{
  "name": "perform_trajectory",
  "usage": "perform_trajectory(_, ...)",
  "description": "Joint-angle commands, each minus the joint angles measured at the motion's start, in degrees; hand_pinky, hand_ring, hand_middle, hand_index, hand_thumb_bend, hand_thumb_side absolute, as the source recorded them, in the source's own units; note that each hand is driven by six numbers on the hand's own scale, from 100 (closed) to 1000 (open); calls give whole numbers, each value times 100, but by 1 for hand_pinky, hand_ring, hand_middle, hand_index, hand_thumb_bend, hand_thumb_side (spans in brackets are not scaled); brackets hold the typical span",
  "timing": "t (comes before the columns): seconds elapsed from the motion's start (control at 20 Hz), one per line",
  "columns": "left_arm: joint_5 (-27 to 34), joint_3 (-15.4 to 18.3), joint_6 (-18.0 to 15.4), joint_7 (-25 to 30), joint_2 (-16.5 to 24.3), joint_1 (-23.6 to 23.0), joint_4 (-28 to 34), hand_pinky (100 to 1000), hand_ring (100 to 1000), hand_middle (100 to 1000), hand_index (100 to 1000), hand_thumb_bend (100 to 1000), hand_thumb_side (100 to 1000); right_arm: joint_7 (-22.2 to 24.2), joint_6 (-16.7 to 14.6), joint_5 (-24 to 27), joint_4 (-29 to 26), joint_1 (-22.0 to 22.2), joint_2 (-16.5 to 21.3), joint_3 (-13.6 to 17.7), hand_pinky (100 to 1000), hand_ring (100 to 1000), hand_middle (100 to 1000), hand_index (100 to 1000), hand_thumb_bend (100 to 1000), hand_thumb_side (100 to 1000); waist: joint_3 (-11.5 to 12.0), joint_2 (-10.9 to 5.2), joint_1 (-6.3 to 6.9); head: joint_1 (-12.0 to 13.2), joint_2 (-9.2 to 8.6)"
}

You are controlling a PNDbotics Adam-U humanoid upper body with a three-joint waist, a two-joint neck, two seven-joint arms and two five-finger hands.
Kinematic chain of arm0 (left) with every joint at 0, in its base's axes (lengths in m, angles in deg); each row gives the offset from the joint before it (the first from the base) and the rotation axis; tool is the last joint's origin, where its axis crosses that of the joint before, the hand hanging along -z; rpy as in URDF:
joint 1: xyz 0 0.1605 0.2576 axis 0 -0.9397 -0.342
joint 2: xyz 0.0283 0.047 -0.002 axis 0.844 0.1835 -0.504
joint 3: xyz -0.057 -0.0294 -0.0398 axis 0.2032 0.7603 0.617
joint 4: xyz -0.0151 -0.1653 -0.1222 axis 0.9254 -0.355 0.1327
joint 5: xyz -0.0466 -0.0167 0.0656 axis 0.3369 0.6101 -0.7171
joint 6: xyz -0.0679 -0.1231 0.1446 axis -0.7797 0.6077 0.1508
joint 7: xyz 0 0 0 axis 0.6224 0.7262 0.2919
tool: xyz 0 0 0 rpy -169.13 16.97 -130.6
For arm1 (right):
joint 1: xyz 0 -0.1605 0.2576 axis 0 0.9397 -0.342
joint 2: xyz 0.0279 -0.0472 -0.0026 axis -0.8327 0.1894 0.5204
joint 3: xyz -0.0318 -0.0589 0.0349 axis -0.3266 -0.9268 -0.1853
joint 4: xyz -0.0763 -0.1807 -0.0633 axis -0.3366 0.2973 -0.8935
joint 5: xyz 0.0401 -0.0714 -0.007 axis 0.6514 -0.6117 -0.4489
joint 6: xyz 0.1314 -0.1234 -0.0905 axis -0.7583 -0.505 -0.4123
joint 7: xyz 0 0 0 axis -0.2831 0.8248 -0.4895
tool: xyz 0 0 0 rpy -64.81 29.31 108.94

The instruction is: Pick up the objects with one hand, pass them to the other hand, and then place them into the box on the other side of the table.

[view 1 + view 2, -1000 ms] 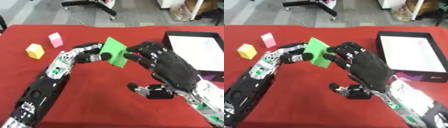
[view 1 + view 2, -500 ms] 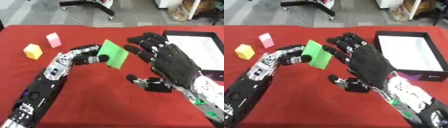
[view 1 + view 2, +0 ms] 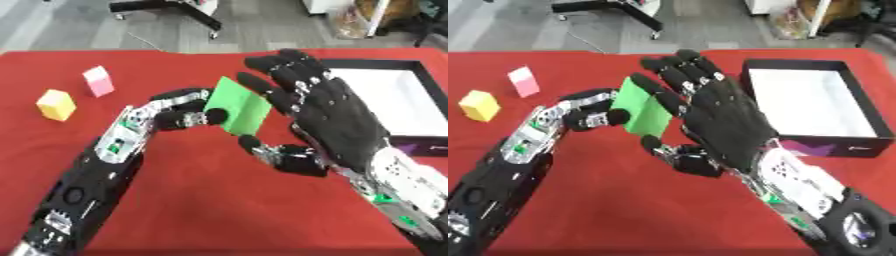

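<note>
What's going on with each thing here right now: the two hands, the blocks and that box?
Left hand: fingers curled, pinching the green block above the table.
Green block: held up, tilted, between both hands.
Right hand: open, fingers spread just right of the green block.
Yellow block: resting on the red table, untouched.
Pink block: standing on the table beside the yellow one.
Box: open, white inside, nothing visible in it.

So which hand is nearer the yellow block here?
Left. The left hand holds the green piece right of the yellow block; the right hand, open, is farther right beyond that piece.
</note>
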Motion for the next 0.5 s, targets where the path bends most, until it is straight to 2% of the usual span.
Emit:
perform_trajectory(0.05, 99, -65, 9, 35, -80, 103, 212, 705, 591, 496, 611, 100, 688, -109, 51, -6, -56, -116, -7, 55, 845, 821, 854, 901, 435, 363, 8, -47, -20, -52, -16)
perform_trajectory(0.5, 190, -77, 109, 35, -305, 131, 430, 706, 591, 497, 611, 100, 659, -176, 202, 184, -56, -106, -88, -7, 817, 826, 847, 915, 421, 367, 13, -44, -53, -110, -16)
